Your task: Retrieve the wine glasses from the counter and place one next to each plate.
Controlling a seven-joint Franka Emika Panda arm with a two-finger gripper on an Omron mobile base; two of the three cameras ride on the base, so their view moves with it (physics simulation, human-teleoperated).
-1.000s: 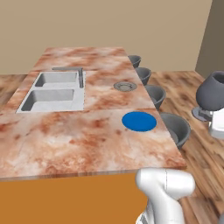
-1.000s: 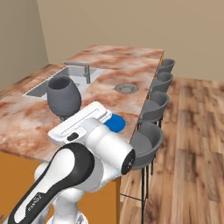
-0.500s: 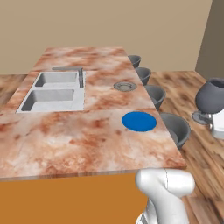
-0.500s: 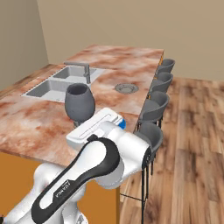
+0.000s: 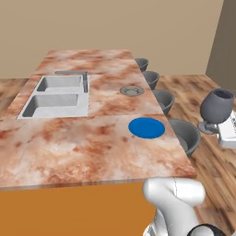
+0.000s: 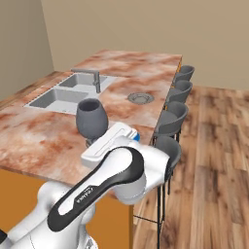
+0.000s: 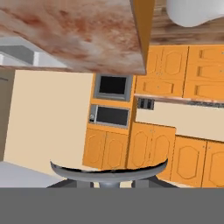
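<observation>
Hand point(image 5: 213, 130) clenched on wine glass point(image 5: 216, 107) stem, just short of surface's near end. Risk: clipping surface edge swinging toward blue plate point(image 5: 146, 127), tipping glass.

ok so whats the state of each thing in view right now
wine glass: upright, held by its stem, carried in the air
gripper: shut on the glass stem
blue plate: flat on the counter, bare, no glass beside it
grey plate: flat on the counter, no glass beside it
sink: both basins look bare, no water seen at the tap
stools: four in a row along the counter edge
</observation>
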